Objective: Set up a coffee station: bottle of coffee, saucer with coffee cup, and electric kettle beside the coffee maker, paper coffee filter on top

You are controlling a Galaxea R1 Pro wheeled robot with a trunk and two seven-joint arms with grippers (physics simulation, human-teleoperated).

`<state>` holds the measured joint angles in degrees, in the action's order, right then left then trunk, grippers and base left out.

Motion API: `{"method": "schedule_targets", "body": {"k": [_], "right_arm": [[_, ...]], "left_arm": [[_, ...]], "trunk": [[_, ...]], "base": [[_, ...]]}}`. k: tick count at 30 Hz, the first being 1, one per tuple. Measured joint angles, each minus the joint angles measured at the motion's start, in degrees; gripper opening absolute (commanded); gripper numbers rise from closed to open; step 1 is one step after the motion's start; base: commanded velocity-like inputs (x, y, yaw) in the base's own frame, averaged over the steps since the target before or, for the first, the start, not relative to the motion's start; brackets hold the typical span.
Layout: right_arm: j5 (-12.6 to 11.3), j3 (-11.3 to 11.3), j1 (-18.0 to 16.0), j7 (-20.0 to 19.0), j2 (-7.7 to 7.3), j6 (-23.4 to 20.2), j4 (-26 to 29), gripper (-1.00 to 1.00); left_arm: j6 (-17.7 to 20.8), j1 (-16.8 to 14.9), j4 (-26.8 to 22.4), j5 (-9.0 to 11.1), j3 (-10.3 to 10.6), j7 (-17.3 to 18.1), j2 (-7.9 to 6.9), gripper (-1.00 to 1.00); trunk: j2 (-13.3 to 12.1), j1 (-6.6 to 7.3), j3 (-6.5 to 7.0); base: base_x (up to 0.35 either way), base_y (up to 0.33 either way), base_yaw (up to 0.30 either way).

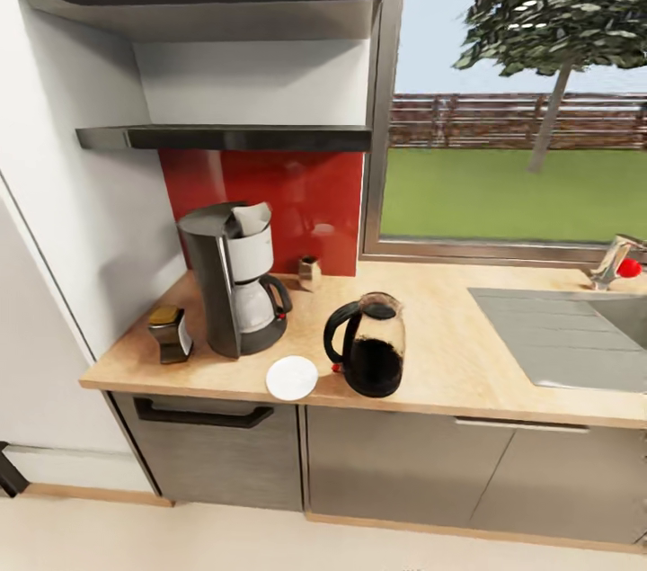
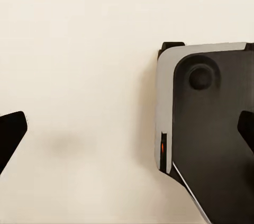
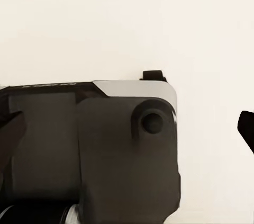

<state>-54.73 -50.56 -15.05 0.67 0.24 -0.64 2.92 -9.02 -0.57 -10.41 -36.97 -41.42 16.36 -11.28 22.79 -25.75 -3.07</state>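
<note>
The right edge of your head view is cutting off the steel sink (image 1: 575, 333) and the long light-wood bench (image 1: 431, 373). The tall dark grey coffee maker (image 1: 232, 279) is hiding part of its clear carafe. Each wrist view is cropping both dark pincer fingertips (image 2: 10, 134) at its edges.

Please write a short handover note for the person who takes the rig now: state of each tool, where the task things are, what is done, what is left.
Left tool: open, empty, over pale floor. Right tool: open, empty.
On the kitchen countertop: coffee maker at the back left, paper coffee filter on top of it; bottle of coffee to its left; saucer in front, near the edge; electric kettle to the right of the saucer.
Kitchen shelf: nothing seen on it.
Done: bottle, filter, saucer, kettle.
Left: coffee cup onto the saucer.
</note>
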Motion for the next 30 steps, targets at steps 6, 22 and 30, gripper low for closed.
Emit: {"method": "schedule_targets", "body": {"k": [6, 22, 30], "right_arm": [[0.0, 0.0, 0.0, 0.0, 0.01, 0.0, 0.0, 1.00], [0.7, -0.1, 0.0, -0.3, 0.11, 0.0, 0.1, 1.00], [0.1, 0.0, 0.0, 0.0, 0.19, 0.0, 0.2, 1.00]], "left_arm": [[-0.1, 0.0, 0.0, 0.1, 0.0, 0.0, 0.25, 1.00], [-0.2, 0.0, -0.1, 0.0, 0.0, -0.1, -0.06, 1.00], [-0.1, 0.0, 0.0, -0.1, 0.0, -0.1, -0.08, 1.00]], "trunk": [[0.0, -0.01, 0.00], [0.0, -0.01, 0.00], [0.0, 0.00, 0.00]], "base": [[-0.029, 0.332, -0.267], [-0.155, 0.258, -0.136], [-0.017, 0.138, -0.020]]}}
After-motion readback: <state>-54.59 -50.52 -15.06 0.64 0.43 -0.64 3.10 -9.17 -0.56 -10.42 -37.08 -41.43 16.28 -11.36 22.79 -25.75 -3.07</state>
